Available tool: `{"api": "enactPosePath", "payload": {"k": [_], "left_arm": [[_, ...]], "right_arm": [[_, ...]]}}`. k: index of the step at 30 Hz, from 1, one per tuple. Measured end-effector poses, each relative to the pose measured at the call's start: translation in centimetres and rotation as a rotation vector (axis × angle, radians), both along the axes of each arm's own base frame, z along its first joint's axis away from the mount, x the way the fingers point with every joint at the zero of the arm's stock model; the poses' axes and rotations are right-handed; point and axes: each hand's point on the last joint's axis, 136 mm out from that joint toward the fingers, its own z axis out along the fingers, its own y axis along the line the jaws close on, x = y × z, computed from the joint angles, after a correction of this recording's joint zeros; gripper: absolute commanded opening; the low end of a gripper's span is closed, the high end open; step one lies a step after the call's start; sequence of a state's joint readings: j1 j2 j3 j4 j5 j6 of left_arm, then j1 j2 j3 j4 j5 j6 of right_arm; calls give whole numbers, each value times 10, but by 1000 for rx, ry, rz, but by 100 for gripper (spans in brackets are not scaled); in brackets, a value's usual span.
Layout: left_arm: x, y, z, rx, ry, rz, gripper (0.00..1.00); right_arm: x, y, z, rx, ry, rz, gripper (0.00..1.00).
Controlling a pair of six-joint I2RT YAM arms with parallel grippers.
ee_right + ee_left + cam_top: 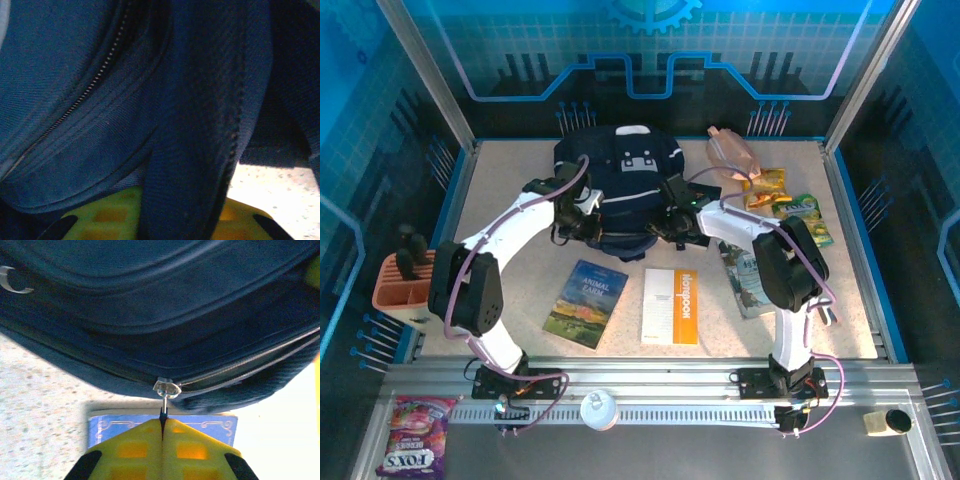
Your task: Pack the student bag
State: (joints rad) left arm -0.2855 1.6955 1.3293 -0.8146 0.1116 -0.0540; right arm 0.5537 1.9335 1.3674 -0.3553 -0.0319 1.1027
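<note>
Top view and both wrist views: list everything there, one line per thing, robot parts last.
bag: one, navy with grey patches, far middle
zip pull: one, silver, bag's edge
books: two, one green-blue left of centre, one partly under the right arm
notebook: one, white and orange, centre
pouch: one, pinkish, right of bag
snack packets: about three, yellow and green, far right
caddy: one, orange, far left
sweets bag: one, pink, front left corner
round thing: one, white, front middle
arms: two, white and black, reaching to bag
left tool: yellow, shut on zip pull
right tool: yellow, behind strap; grip unclear
</note>
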Motion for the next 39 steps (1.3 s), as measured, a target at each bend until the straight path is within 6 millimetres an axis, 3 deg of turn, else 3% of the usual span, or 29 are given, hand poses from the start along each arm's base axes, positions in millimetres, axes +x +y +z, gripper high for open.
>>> {"api": "enactPosePath", "payload": {"k": [11, 24, 28, 32, 36, 39], "left_arm": [[26, 44, -24, 179, 13, 67, 0], [85, 100, -29, 70, -41, 264, 0], [97, 109, -27, 58, -59, 315, 8], [104, 120, -27, 60, -73, 371, 29], [110, 138, -24, 63, -95, 458, 43], [108, 143, -13, 37, -121, 524, 51]], "right_arm": [[13, -24, 10, -35, -51, 25, 22], [13, -22, 26, 2, -79, 46, 23], [12, -17, 28, 25, -77, 60, 23], [12, -13, 31, 47, -79, 73, 23], [10, -6, 31, 53, -77, 81, 23], [11, 10, 27, 63, -67, 95, 23]]}}
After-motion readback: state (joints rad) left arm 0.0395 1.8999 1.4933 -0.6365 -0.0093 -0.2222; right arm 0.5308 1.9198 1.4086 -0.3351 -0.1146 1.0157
